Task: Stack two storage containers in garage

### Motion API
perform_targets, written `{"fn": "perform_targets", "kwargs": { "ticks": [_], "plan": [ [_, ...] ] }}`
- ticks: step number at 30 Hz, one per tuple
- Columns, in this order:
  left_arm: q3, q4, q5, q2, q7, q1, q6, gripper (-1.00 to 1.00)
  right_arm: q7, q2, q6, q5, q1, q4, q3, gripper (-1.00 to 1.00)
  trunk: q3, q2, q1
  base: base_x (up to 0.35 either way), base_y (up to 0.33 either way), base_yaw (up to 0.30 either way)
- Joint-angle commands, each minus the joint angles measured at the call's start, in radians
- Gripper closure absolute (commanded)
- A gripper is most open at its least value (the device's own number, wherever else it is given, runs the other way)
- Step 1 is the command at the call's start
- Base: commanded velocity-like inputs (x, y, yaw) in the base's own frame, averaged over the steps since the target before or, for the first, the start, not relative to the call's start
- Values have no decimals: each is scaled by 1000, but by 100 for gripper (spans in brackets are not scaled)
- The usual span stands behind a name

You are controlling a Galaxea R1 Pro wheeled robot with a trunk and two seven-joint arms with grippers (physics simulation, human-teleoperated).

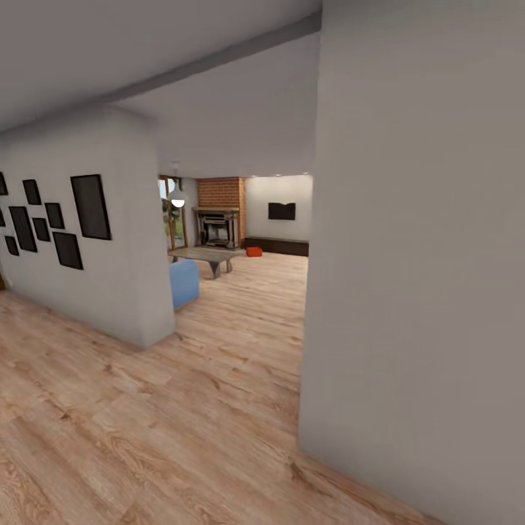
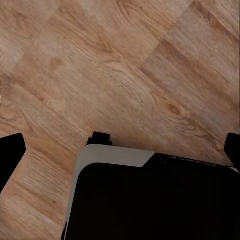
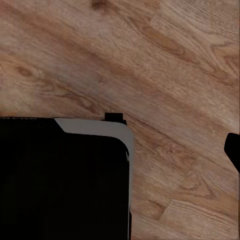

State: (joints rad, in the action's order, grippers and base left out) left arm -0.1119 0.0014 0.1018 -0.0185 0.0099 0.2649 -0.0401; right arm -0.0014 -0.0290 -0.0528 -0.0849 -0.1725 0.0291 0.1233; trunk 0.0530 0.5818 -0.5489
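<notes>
Grey wall (image 1: 423,292): nearest, hides the right of the living room (image 1: 240,240).
Left gripper (image 2: 120,150): fingertips wide apart, empty.
Right gripper: one fingertip (image 3: 232,150) visible, jaw state unclear.
Storage container (image 1: 254,251): far, tiny, orange-red, by dark bench (image 1: 281,246).

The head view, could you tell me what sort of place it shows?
Probably a home hallway opening onto a living room: light wood plank floor, black picture frames on a wall, and farther in a brick chimney above a fireplace.

Head camera looks level down a hallway toward the distant fireplace (image 1: 216,227); both wrist cameras face straight down, close over the plank floor (image 2: 125,75).
</notes>
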Motion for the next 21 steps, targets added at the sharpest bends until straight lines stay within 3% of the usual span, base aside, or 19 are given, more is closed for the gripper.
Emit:
{"fn": "perform_targets", "kwargs": {
  "ticks": [1, 21],
  "plan": [
    [-3, 0, 10, 0, 1, 0, -4, -100, 0, 0, -6, -9, -1, 3, 8, -100, 0, 0, -1, 323, 0, 236],
    [-3, 0, 10, 0, 1, 0, -1, -100, 0, 0, -6, -12, -1, 3, 7, -100, 0, 0, -1, 323, 0, 264]
  ]
}}
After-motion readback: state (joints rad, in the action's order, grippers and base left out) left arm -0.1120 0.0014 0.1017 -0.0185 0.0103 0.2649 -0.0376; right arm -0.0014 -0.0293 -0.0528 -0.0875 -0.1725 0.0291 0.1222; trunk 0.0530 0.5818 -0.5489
